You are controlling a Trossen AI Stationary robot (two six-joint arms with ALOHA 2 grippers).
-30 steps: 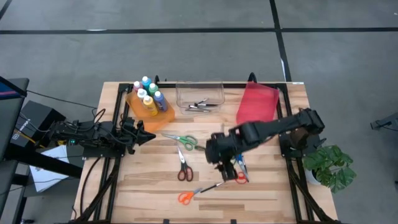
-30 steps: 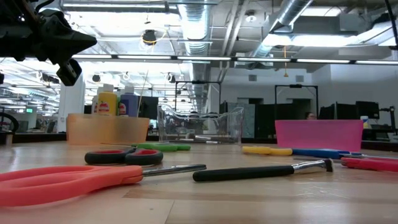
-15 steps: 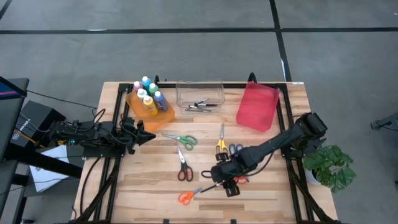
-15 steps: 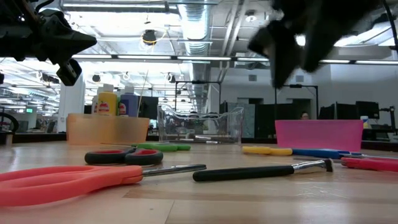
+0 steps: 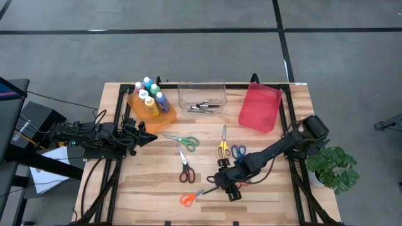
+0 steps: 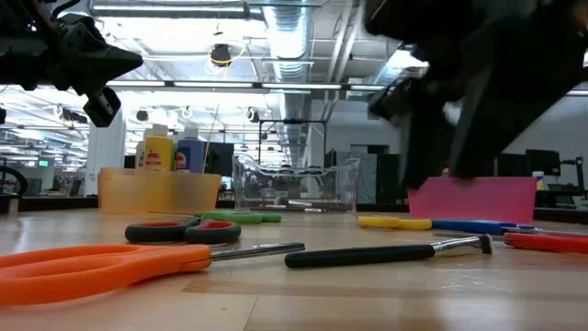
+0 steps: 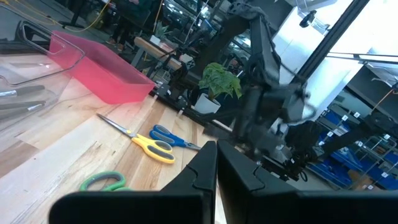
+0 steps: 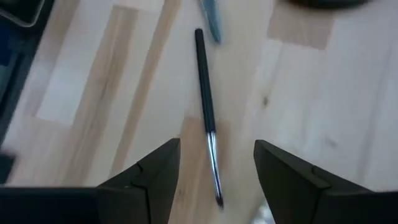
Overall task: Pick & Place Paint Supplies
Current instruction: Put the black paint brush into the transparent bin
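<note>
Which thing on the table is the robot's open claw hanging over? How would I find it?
Look at the wooden table, near its front edge, where the right gripper hangs with its fingers open. Right below it lies the paintbrush, next to the orange scissors. It is the only thin, straight black stick with a silver neck; the scissors around it have coloured loop handles.

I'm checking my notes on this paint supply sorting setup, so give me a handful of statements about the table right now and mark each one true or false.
1. The right gripper hangs open over a dark paintbrush. True.
2. The paint bottles stand in the red bin. False: they stand in the orange bin.
3. The left gripper is shut and holds nothing. True.
4. The clear bin holds scissors. False: it holds thin dark paintbrushes.
5. The orange scissors lie nearest the table's front edge. True.
</note>
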